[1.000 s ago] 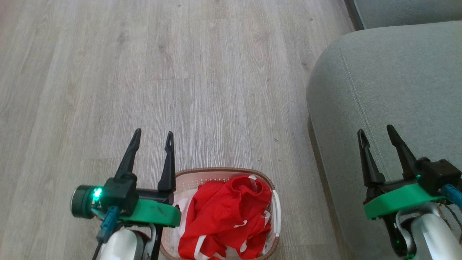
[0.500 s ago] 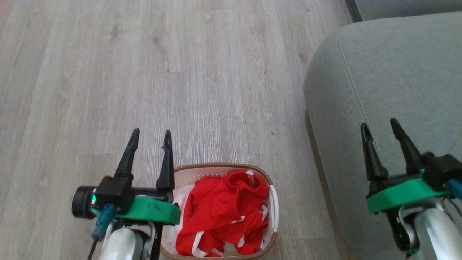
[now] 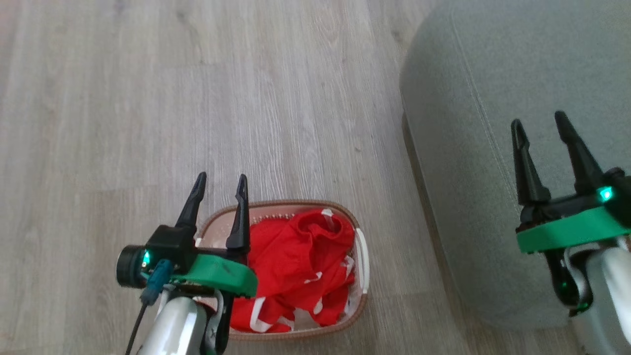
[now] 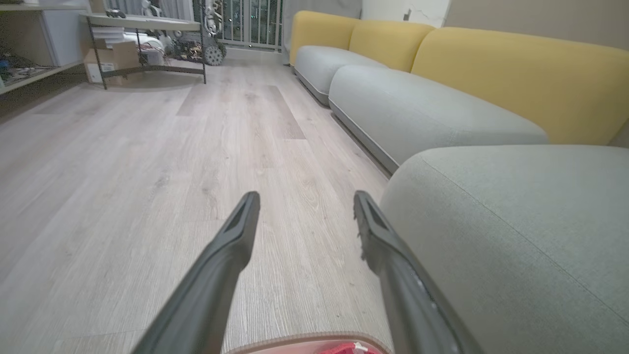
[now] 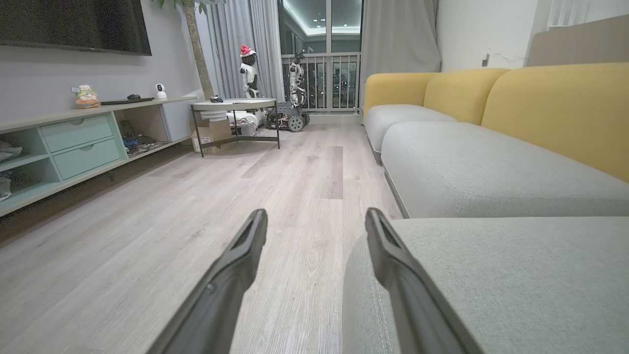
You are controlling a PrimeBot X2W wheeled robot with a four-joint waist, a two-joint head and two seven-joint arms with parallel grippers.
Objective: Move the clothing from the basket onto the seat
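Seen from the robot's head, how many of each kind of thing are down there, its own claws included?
clothing: 1
basket: 1
seat: 1
grippers: 2 (left gripper, right gripper)
Total: 5

- Soft, even light in the head view; no hard shadows, just a thin dark band on the floor along the seat.
- The seat and my right gripper look slightly smeared.
- In the wrist views my fingers blur near the bottom edge.
- Ceiling lights glare in the right wrist view.
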